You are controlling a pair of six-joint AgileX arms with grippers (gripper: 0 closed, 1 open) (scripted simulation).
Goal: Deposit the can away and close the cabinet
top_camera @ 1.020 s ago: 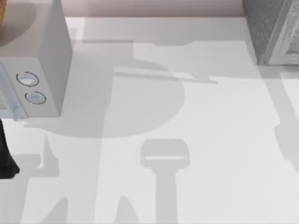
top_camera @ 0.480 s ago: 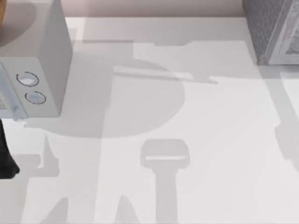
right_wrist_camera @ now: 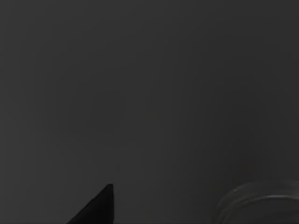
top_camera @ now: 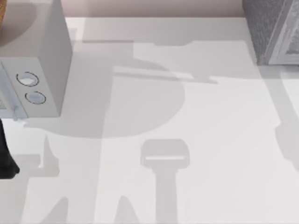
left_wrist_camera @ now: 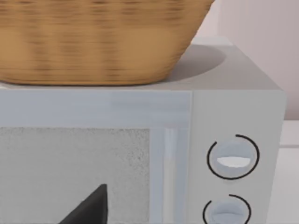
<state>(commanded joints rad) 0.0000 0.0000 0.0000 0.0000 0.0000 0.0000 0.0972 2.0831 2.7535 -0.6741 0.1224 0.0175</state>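
From above, a white table (top_camera: 205,140) takes up most of the scene, crossed by grey shadows of the arms. At the table's left side stands a grey microwave (top_camera: 44,60) with 2 round dials (top_camera: 28,79) on its front panel, and a sliver of a woven basket (top_camera: 2,9) shows on top of it at the far left corner. At the table's far right corner stands part of a speckled grey cabinet (top_camera: 271,28). A black piece of the left arm (top_camera: 5,158) shows at the left edge, in front of the microwave. In the left wrist view, the camera faces the microwave (left_wrist_camera: 233,107) close up: its door with a speckled window (left_wrist_camera: 74,172) fills the lower part, the 2 dials (left_wrist_camera: 232,156) sit on the panel beside the door, and the tan woven basket (left_wrist_camera: 93,37) rests on the microwave's top. A black fingertip of the left gripper (left_wrist_camera: 91,207) juts up in front of the door; whether that gripper is wide or narrow cannot be told. The right wrist view is dark. The can cannot be made out with any certainty in these views.
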